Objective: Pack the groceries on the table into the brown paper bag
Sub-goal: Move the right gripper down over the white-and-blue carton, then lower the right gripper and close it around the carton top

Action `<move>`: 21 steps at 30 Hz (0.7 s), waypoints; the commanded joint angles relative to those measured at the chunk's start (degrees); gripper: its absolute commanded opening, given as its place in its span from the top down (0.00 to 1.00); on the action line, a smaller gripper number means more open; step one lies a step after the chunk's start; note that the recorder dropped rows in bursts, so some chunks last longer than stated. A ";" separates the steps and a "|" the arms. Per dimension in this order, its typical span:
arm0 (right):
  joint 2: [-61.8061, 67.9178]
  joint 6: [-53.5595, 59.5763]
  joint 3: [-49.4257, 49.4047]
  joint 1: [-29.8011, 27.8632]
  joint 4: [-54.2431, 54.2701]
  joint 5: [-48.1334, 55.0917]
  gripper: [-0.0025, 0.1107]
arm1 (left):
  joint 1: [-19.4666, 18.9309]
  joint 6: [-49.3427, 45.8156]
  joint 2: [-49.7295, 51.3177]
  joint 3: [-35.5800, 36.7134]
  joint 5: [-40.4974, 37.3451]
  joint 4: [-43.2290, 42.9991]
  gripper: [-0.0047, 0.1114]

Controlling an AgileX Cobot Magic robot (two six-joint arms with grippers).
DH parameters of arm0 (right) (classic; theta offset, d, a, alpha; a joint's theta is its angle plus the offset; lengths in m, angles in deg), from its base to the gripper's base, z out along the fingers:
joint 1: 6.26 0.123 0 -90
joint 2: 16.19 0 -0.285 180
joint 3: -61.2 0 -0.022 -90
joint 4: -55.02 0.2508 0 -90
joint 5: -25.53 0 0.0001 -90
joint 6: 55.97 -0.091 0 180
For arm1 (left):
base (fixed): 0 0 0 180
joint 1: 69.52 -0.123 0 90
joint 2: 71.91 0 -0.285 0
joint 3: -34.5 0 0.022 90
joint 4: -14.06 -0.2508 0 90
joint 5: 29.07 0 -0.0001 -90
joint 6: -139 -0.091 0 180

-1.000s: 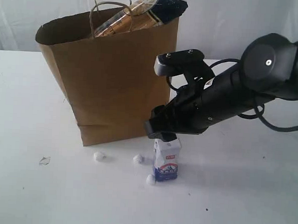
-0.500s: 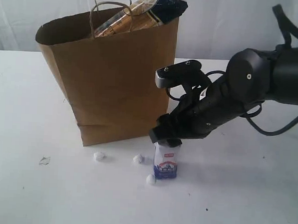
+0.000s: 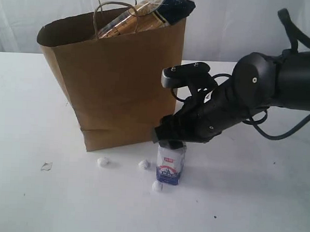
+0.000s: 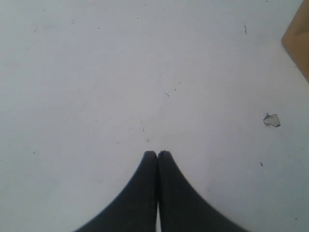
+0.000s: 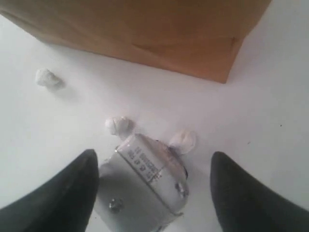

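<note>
Bright and even in the exterior view, soft diffuse light from above, white table (image 3: 46, 204) close to washed out. Only a faint grey shadow beneath the small white-blue carton (image 3: 170, 166) under the right gripper (image 3: 169, 142), black arm (image 3: 260, 85) nearly featureless. Cooler, greyer on the left wrist view: left gripper (image 4: 157, 154) a soft-edged dark blur, specks (image 4: 166, 94) ahead of the closed tips crisp. On the right wrist view, fingers (image 5: 72, 193) smeared and black, carton top between the wide jaws fuzzy, brown paper bag (image 5: 145, 34) beyond them warm and sharper, pale shadows by the white lumps (image 5: 118, 124).
</note>
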State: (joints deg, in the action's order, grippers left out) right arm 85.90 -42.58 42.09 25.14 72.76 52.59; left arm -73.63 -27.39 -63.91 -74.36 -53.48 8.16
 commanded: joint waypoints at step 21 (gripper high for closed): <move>-6.36 29.56 0.13 0.20 8.53 -0.22 0.44 | 0.28 0.56 -0.21 0.30 -0.21 0.28 0.96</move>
State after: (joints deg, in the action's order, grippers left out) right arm 81.17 -12.85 42.60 25.26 80.22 49.99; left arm -73.63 -27.39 -63.91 -74.36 -53.48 8.16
